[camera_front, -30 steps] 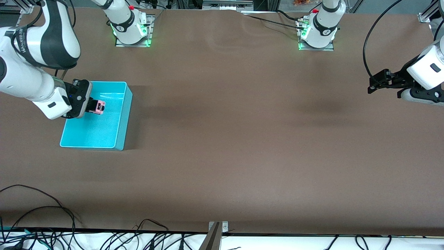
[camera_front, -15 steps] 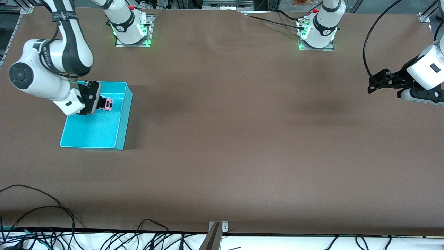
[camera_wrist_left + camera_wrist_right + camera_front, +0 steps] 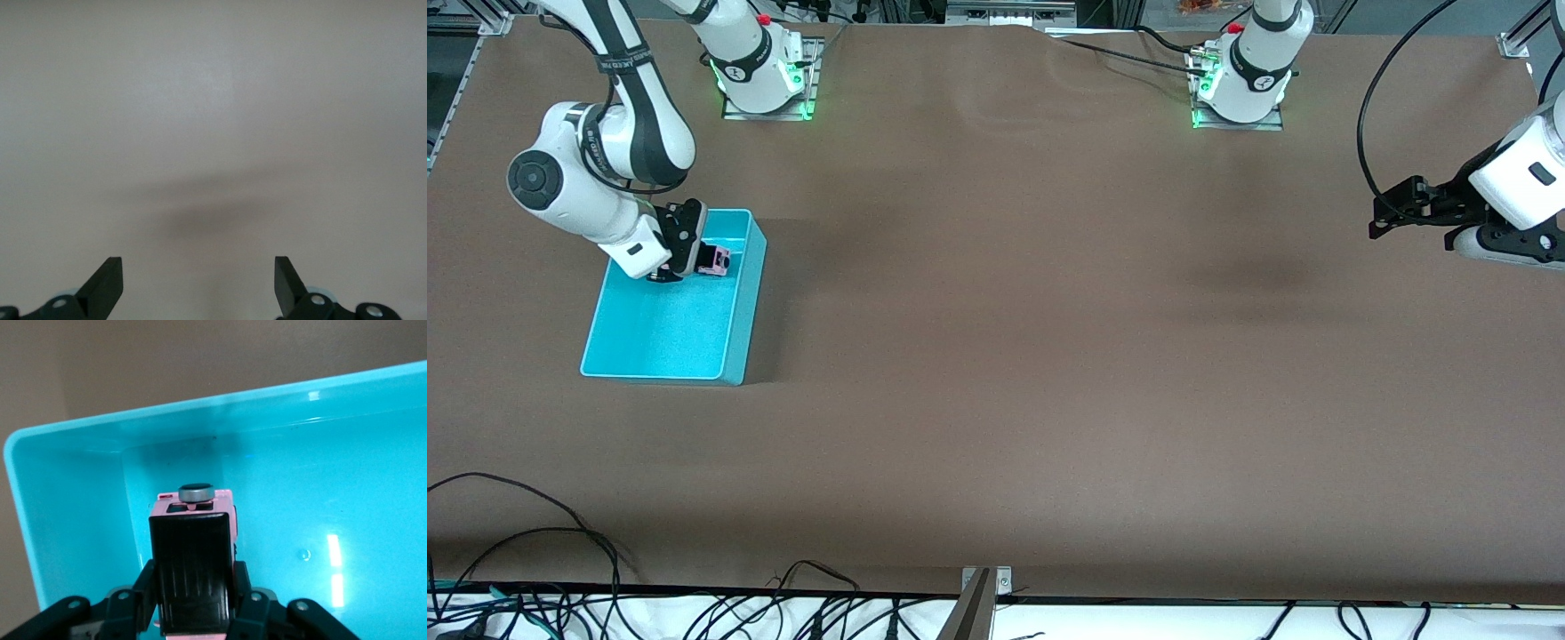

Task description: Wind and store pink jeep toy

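My right gripper [image 3: 710, 261] is shut on the pink jeep toy [image 3: 718, 260] and holds it inside the cyan bin [image 3: 685, 351], near the bin's wall that is farthest from the front camera. In the right wrist view the jeep [image 3: 193, 560] shows its black roof and a spare wheel, clamped between my fingers [image 3: 143, 587], low over the bin's floor [image 3: 320, 493]. My left gripper [image 3: 1383, 222] is open and empty, waiting in the air over the table at the left arm's end; the left wrist view shows only its fingertips [image 3: 107, 283] over bare table.
The brown table [image 3: 1032, 356] holds only the bin. Both arm bases [image 3: 760, 71] stand along the table's edge farthest from the front camera. Loose cables [image 3: 534, 551] lie along the edge nearest to that camera.
My right arm has swung and carried the jeep toward the bin's wall farthest from the front camera, lowering it into the bin. The left arm has not moved.
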Controlling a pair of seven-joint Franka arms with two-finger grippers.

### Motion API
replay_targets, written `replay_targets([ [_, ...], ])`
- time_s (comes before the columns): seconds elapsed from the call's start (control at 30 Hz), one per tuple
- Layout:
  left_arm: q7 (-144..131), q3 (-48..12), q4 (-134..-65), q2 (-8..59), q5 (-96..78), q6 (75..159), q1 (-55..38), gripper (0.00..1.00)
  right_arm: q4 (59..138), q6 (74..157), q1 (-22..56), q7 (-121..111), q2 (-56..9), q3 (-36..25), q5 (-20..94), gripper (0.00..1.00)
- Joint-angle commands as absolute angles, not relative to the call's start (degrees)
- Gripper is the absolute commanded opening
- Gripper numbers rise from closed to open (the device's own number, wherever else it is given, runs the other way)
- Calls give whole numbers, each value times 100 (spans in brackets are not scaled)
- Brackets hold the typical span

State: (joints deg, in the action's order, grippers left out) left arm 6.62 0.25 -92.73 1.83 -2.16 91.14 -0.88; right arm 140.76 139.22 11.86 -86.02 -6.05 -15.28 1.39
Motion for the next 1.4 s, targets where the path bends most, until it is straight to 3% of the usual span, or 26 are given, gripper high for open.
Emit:
replay_targets([
  [0.0, 606, 26, -9062, 272, -158, 8965, -79, 100, 14396, 14352, 1187, -8868, -536, -1573, 237, 23],
  [0.2, 606, 26, -9062, 272, -158, 8965, -79, 100, 14388, 14379, 1143, -8965, -571, -1582, 246, 28],
  [0.23, 606, 26, -9062, 272, -158, 8965, -79, 100, 14388, 14379, 1143, -8965, -571, -1582, 246, 35],
  [0.3, 606, 18, -9062, 272, -158, 8965, -79, 100, 14388, 14379, 1134, -8956, -580, -1582, 246, 66],
  [0.37, 606, 26, -9062, 272, -158, 8965, -79, 100, 14379, 14379, 1090, -8956, -598, -1591, 264, 84],
  [0.4, 606, 26, -9062, 272, -158, 8965, -79, 100, 14379, 14379, 1055, -8956, -598, -1591, 264, 100],
  [0.83, 606, 18, -9062, 272, -158, 8965, -79, 100, 13686, 14055, 1072, -8877, -457, -1538, 413, 100],
  [1.03, 606, 26, -9062, 272, -158, 8965, -79, 100, 12553, 13063, 1090, -8483, -510, -1529, 1045, 100],
  [1.37, 606, 26, -9062, 272, -158, 8965, -79, 100, 10961, 11462, 1151, -5882, -501, -1494, 993, 100],
])
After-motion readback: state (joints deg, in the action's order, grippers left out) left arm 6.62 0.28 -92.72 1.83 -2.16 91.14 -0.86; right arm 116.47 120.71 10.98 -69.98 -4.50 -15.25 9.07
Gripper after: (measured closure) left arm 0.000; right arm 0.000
